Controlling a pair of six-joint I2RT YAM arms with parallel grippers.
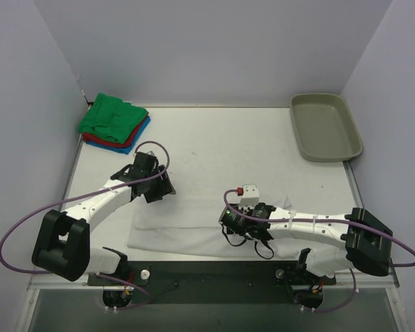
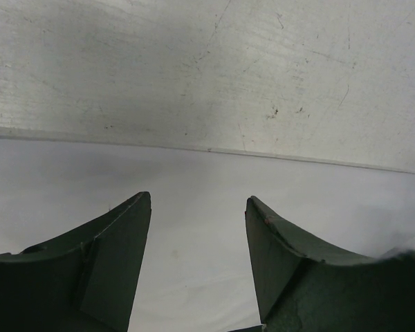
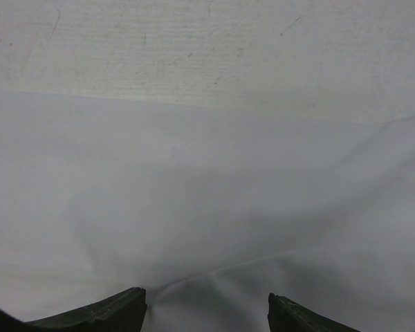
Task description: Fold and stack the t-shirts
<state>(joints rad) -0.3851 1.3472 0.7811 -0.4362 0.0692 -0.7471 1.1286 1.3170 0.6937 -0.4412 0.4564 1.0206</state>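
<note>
The white t-shirt (image 1: 187, 234) lay as a long folded band at six o'clock on the table (image 1: 221, 149), its far edge straight. The left gripper (image 2: 197, 204) hung over that edge near eight o'clock, jaws released. The right gripper (image 3: 207, 301) stood over the cloth at five o'clock, jaws apart and empty. The stack of green, red and blue t-shirts (image 1: 113, 121) sat at eleven o'clock and the tray (image 1: 297, 135) at one, with open tabletop between them.

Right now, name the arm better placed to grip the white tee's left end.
Left. The left end effector, open, hangs over the white tee's left end, near its far edge. The right end effector, also open, sits over the tee's middle.
</note>
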